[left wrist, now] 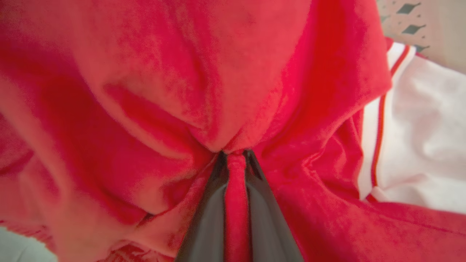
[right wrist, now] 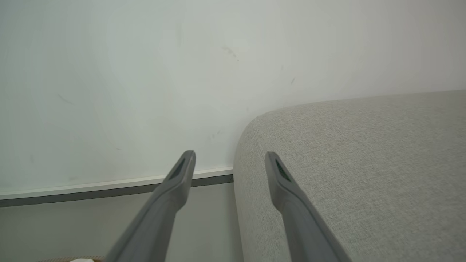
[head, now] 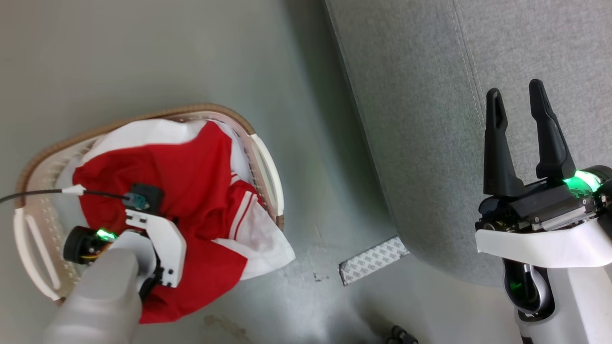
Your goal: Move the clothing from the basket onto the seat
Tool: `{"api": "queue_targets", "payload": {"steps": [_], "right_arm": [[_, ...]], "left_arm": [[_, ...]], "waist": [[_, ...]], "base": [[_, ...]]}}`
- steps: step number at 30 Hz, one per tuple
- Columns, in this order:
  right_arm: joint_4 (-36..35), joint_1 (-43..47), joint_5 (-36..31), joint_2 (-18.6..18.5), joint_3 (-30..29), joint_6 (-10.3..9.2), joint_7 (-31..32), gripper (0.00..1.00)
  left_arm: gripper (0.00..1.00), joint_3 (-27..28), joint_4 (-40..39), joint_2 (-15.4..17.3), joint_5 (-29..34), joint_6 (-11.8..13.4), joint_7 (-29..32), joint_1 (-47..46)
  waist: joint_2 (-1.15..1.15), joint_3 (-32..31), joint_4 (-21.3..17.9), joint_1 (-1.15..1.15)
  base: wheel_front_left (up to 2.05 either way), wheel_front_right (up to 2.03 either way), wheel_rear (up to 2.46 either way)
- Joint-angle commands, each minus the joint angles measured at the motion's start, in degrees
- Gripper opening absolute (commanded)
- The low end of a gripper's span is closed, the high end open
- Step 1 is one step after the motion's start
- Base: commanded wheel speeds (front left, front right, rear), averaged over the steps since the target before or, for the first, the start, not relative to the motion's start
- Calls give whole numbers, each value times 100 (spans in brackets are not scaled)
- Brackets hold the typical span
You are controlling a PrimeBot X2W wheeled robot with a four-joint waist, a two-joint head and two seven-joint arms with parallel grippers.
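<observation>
1 basket. 1 piece of clothing. 1 seat. 1 patterned strip. 2 end effectors in all: 1 left end effector, 1 right end effector, each with 2 dark fingers.

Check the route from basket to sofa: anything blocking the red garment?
Nothing visible blocks it. The left gripper is shut on a fold of the clothing in the basket; only floor and a flat patterned strip lie between it and the seat. The right gripper hovers open over the seat.
</observation>
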Motion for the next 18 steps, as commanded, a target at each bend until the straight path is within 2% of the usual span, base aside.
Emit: {"api": "queue_targets", "payload": {"steps": [1,8,18], "right_arm": [[38,-55,-30,8,-8,-10,3,100],[185,31,-285,4,-62,-10,3,100],[497,444,-721,1,-203,-10,3,100]], "left_arm": [[0,-13,15,-6,-43,17,-65,11],[0,-124,-75,-356,-415,16,-609,313],[0,-466,-596,-820,-1184,16,-1348,895]], "waist": [[0,-106,69,0],[0,-897,368,0],[0,-2361,1079,0]], "base": [[0,0,0],[0,0,0],[0,0,0]]}}
